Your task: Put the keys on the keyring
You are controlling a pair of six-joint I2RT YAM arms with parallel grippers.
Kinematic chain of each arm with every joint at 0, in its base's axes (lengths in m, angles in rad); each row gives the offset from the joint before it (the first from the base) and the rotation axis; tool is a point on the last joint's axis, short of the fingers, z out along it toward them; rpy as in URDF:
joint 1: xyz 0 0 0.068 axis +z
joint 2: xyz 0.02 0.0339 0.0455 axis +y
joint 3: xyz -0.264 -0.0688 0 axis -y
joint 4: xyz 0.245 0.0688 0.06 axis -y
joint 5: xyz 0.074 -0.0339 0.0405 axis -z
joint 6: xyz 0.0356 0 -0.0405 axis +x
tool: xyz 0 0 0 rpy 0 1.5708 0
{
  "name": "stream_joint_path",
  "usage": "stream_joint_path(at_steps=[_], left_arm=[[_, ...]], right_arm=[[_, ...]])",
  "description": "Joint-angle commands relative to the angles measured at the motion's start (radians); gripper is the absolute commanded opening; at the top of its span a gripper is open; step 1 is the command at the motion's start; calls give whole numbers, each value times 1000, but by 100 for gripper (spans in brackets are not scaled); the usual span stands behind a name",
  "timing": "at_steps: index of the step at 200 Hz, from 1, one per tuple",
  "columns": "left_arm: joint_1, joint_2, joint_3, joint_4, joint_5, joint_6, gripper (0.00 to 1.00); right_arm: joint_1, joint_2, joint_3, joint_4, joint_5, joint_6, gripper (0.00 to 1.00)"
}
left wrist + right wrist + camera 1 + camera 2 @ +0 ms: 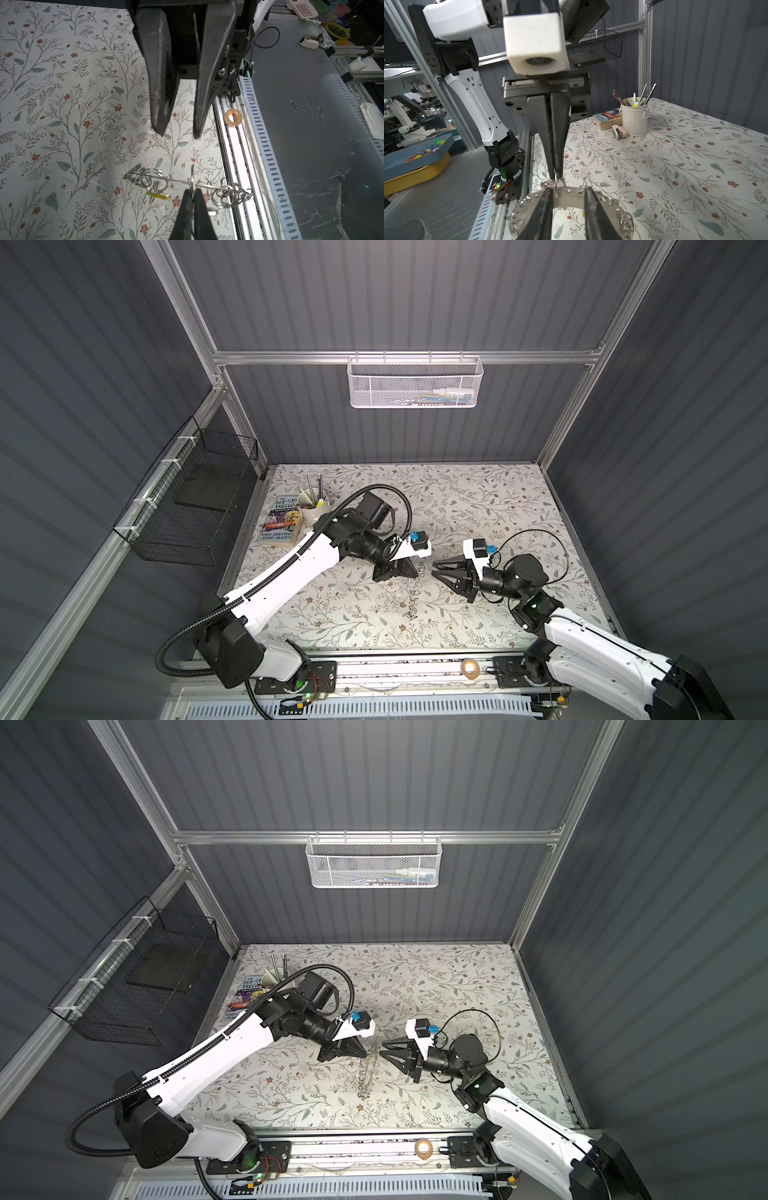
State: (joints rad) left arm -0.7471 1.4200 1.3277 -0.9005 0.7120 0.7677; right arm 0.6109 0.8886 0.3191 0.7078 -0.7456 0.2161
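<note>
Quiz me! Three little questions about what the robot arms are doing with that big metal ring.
1. True or false: the left gripper is shut on a small wire loop of the keyring.
2. The right gripper is: A) open, just short of the keyring; B) shut on a key; C) resting flat on the mat.
3. Fill in: the white pot beside the book holds ____.
Key: 1 true; 2 A; 3 pens.

Bright centre, dim edges, blurred foreground
</note>
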Motion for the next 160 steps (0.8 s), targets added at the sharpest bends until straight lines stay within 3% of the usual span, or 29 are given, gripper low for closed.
stream_joint_path(at_steps=[1, 70, 116, 160], left_arm=[[-4, 6, 37, -35, 43, 25, 0], [-7, 20, 34, 8, 27, -10, 0], [-7, 31, 32, 36, 20, -23, 0], [-6, 35, 23, 45, -6, -22, 0]], right_arm=[[12, 25, 49, -37, -23, -21, 28], [60, 123, 106, -38, -35, -39, 26], [69, 149, 121, -64, -23, -58, 15], [70, 156, 117, -90, -6, -76, 15]])
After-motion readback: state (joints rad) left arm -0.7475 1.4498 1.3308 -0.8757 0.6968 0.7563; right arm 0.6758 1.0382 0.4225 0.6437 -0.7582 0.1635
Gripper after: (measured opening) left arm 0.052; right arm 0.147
